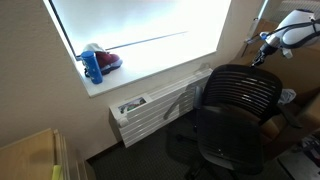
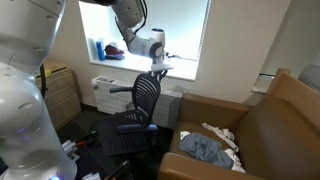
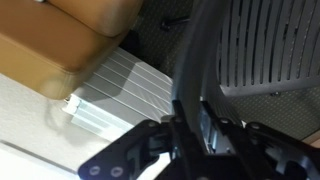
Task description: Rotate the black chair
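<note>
Covering the floor, a dark carpet point(image 1: 145, 152) is running up to a white slatted heater point(image 1: 150, 110) that is sitting under a bright window point(image 1: 140, 30). A blue bottle point(image 1: 93, 66) is standing on the sill beside a red object point(image 1: 110, 60). A brown leather sofa point(image 2: 275, 120) is holding crumpled cloths point(image 2: 205, 148). The black chair point(image 1: 235, 110) is standing near the heater, between it and the sofa, its slatted backrest upright. The white arm point(image 2: 130, 20) is reaching down from above, and the gripper point(image 2: 158, 68) is sitting at the backrest's top edge. In the wrist view the gripper point(image 3: 198, 128) is straddling the backrest's black rim, jaws on either side. They are squeezing it.
</note>
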{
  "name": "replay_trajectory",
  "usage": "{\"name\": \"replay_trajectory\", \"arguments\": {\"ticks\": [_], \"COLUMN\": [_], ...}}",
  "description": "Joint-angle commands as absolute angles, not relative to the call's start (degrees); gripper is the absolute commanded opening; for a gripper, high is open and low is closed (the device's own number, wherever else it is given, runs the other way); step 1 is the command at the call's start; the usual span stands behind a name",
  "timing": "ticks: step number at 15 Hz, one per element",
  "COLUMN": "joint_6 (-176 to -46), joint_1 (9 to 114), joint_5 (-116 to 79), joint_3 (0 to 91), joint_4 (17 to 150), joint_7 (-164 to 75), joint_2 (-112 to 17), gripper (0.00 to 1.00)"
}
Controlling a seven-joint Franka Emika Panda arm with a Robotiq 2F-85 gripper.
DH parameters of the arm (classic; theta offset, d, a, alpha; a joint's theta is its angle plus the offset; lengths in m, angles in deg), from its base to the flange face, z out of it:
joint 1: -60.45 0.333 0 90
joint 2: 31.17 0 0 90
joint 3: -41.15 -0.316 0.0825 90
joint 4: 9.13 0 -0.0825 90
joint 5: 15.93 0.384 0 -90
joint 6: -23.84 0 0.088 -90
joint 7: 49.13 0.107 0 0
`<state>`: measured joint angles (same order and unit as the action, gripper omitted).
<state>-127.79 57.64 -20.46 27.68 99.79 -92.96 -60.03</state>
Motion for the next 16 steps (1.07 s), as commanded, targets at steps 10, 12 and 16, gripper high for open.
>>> {"name": "replay_trajectory", "arguments": {"ticks": [10,12,16], "joint_6": [-129.48,-136.23,-147.66], "joint_1": [68.03,68.3,72.81], "joint_5": [-23.85,-24.72,-32.8], "joint_3": [25.29,27.43,37.74], "joint_4": [99.38,100.44,102.06], "joint_7": [-93.21,-87.91,-74.15], "joint_2": [-59.71,-59.12,-59.94], "gripper": [0.69,0.84,1.0]}}
